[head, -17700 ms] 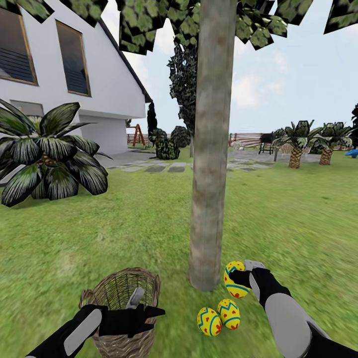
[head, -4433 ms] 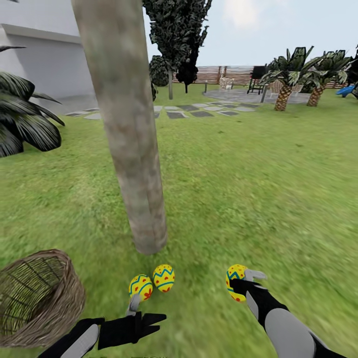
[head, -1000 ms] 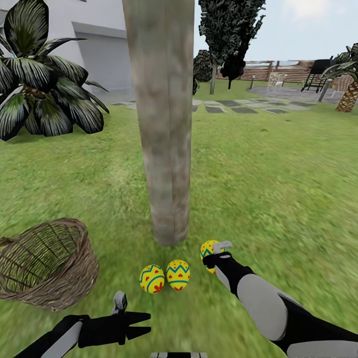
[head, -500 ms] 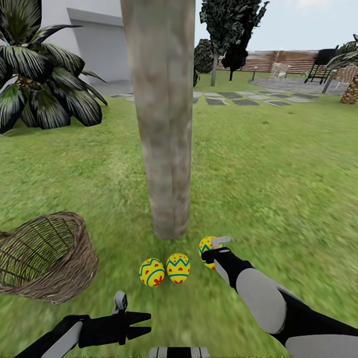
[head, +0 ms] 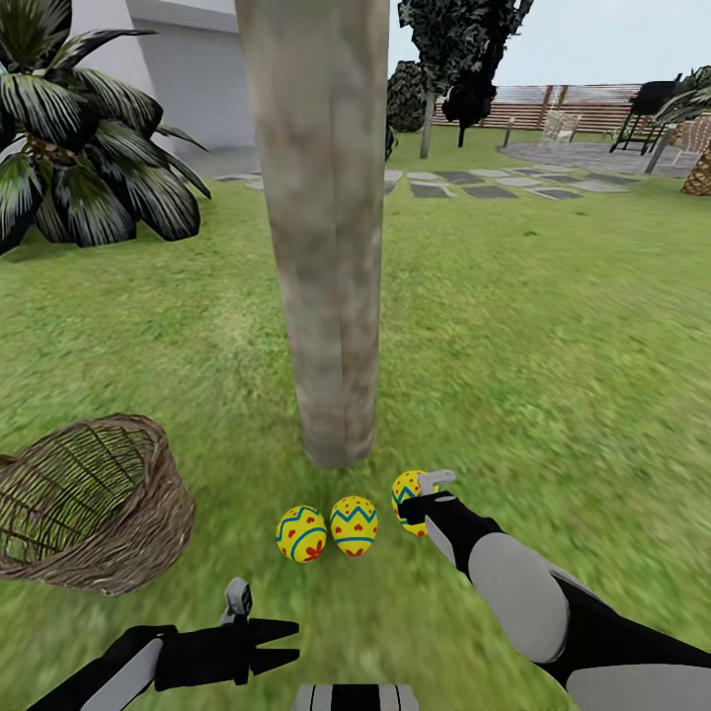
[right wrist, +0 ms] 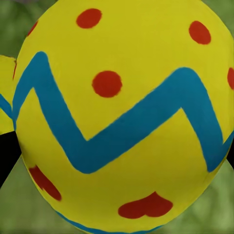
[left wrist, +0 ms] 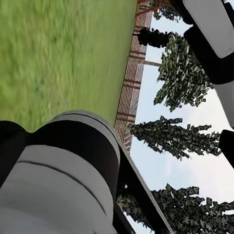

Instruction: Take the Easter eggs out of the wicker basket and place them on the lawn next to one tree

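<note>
right pincer (head: 423,502) is clamped on the 3rd egg (head: 410,496), hovering low at ~4 o'clock of the tree (head: 331,296), just right of the other 2 eggs (head: 328,528); left pincer (head: 281,642) loose, empty

Lawn (head: 553,326): mottled green grass, covers most of the head view from the lower edge up to the paved area at upper right.

Tree (head: 321,227): thick grey-beige trunk, rooted in the grass at frame centre.

Two Easter eggs on the grass just below the trunk base, touching or nearly so: left egg (head: 301,534), middle egg (head: 354,525).

Wicker basket (head: 89,504): rests on the grass at lower left, tilted, mouth facing up and left. Well apart from the eggs.

Spiky dark-leaved plant (head: 69,168) stands in the grass at upper left.

Grey stepping stones (head: 494,188) run across the top.
</note>
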Available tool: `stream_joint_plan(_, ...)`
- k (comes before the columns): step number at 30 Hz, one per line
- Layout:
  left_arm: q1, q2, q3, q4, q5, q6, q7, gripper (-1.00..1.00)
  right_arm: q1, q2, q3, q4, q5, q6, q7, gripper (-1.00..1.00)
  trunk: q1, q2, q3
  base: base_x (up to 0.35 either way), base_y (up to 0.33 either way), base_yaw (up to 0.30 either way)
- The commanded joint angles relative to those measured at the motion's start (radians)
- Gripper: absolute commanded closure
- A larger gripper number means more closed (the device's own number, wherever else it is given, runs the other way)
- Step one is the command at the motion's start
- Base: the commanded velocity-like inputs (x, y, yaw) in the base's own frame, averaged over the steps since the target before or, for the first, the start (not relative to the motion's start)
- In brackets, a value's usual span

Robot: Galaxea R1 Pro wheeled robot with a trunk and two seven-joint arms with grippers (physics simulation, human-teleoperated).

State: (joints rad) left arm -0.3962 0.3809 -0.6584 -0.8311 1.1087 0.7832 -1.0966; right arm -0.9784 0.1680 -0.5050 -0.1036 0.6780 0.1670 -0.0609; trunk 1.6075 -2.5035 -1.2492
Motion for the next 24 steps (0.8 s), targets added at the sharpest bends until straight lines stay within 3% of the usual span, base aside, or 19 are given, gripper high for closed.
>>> stream_joint_plan(1, -0.001, 0.001, -0.004, 0.003, 0.008, 0.007, 0.0, -1.0, 0.0, 0.001, -0.004, -0.001, 0.005, 0.005, -0.002, 1.0, 0.0, 0.0, -0.001, 0.178, 0.039, 0.0)
stream_joint_plan(7, -0.001, 0.001, -0.004, 0.009, 0.009, 0.007, 0.0, -1.0, 0.0, 0.001, -0.004, -0.001, 0.005, 0.005, -0.002, 1.0, 0.0, 0.0, -0.001, 0.295, 0.078, 0.0)
stream_joint_plan(12, -0.001, 0.013, -0.004, 0.008, 0.012, 0.007, -0.001, -1.0, 0.0, 0.001, -0.004, -0.001, 0.005, 0.002, -0.002, 1.0, 0.0, 0.0, -0.001, 0.044, 0.012, 0.0)
stream_joint_plan(15, 0.0, 0.037, -0.004, 0.003, 0.017, 0.006, -0.017, -1.0, 0.0, 0.001, -0.004, -0.001, 0.005, 0.002, -0.002, 1.0, 0.001, -0.001, -0.012, 0.001, 0.0, 0.0)
stream_joint_plan(24, 0.0, 0.041, -0.004, 0.0, 0.011, 0.005, -0.045, -1.0, 0.0, 0.001, -0.004, 0.002, 0.005, 0.003, -0.002, 1.0, 0.005, -0.003, -0.047, 0.0, 0.0, 0.0)
